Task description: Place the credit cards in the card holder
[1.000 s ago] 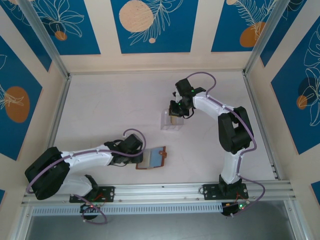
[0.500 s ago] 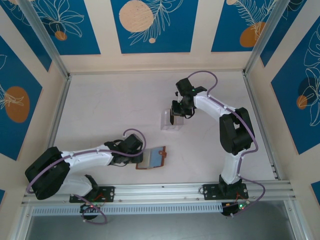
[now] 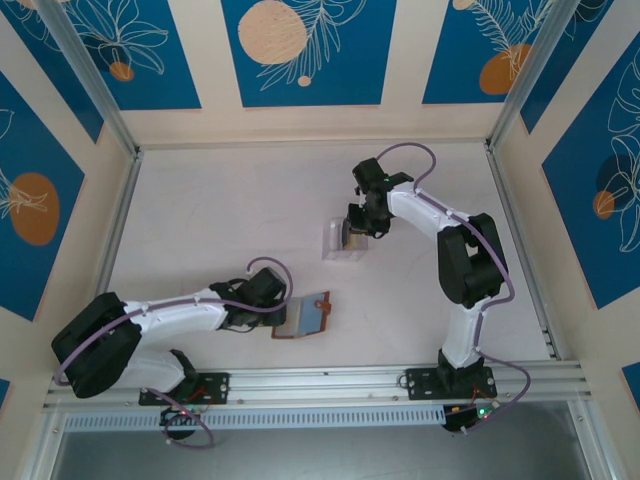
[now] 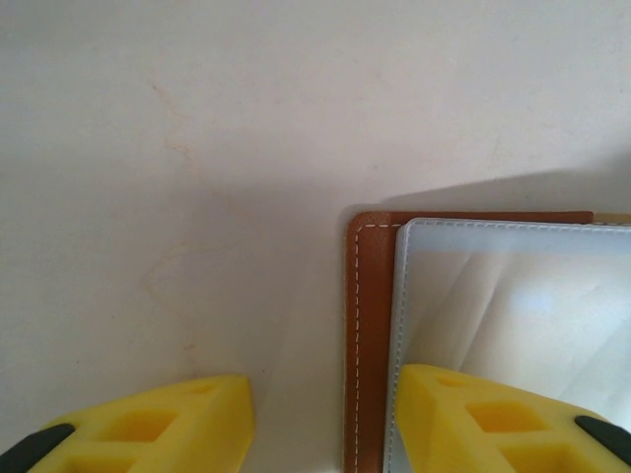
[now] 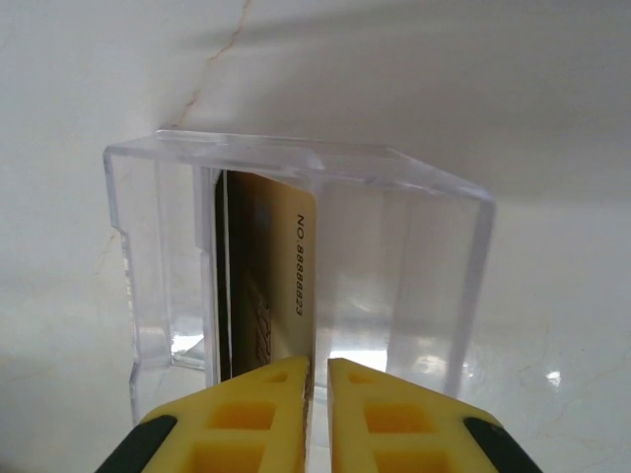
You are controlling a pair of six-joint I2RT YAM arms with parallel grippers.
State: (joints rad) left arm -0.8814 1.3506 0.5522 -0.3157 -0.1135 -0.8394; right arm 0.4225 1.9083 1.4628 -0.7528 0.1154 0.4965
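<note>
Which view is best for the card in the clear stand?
Right wrist: the card stands upright in the clear stand, printed number legible. Top external gives a dark sliver beneath the right end effector. Left wrist faces the card holder.

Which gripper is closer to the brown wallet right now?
Left. The left gripper sits at the edge of the brown wallet, partly over its pale pocket. The right gripper is far off at the clear stand, partly open at a credit card standing in it.
</note>
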